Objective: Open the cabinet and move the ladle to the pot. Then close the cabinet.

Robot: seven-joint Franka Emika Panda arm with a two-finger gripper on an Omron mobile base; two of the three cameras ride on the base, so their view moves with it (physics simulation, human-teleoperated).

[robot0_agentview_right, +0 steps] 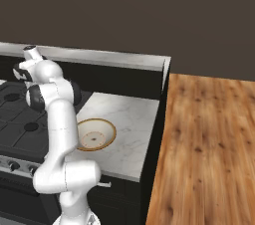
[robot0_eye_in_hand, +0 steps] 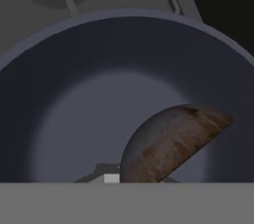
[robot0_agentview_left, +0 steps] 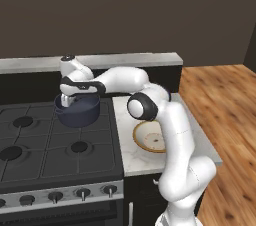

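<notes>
Observe the tool (robot0_agentview_left: 66, 101) positioned directly over the pot (robot0_agentview_left: 78, 111), at rim level. The pot stands on the rear right burner of the stove (robot0_agentview_left: 50, 145), just beside the marble worktop (robot0_agentview_left: 131, 157). In the hand view, the ladle (robot0_eye_in_hand: 171, 141) shows its round brownish bowl inside the pot (robot0_eye_in_hand: 89, 99), above the pot floor, at the foot of the view where the fingertips sit. The jaws stand together, clamped on the ladle; you cannot see the handle itself. A cream bowl (robot0_agentview_left: 149, 137) with a tan rim rests on the worktop, right of the pot and apart from it.
</notes>
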